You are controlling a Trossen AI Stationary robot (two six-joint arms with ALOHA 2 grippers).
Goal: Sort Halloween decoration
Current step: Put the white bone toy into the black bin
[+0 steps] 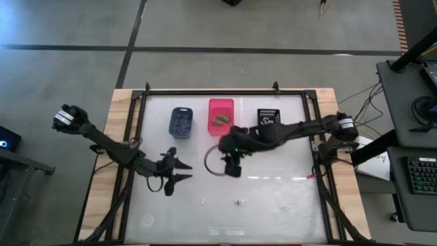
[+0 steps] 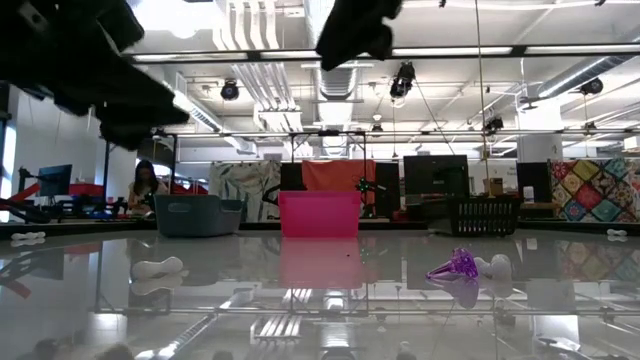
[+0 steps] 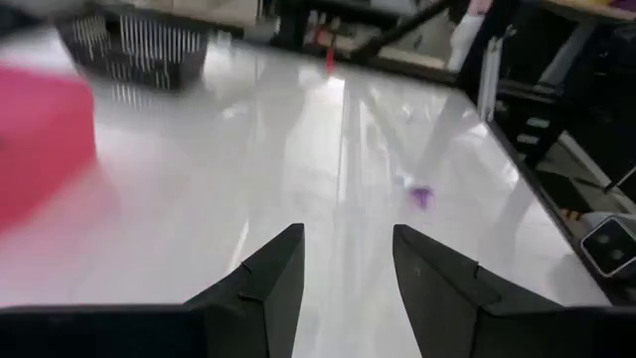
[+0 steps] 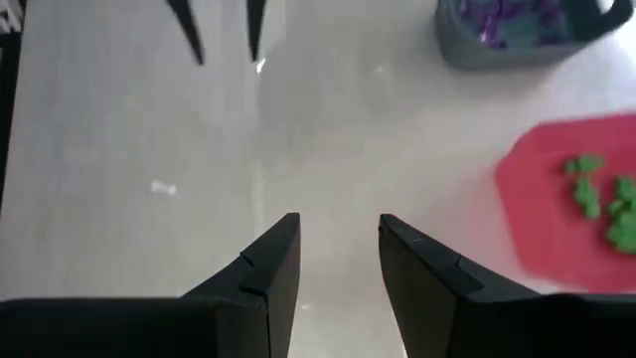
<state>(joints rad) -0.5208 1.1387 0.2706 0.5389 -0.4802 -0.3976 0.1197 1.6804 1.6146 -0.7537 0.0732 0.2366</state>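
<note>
Right gripper [image 4: 333,254] fingers parted, empty, near pink plastic bin [image 1: 220,116]. Advised: descend squarely over small purple plastic trinket [image 1: 241,201] (worktop glossy), close gently.

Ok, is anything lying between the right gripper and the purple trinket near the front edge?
No. In the high view the right gripper hangs open and empty, and only bare white table lies between it and the purple trinket.

Overhead, table-level, two wrist views
</note>
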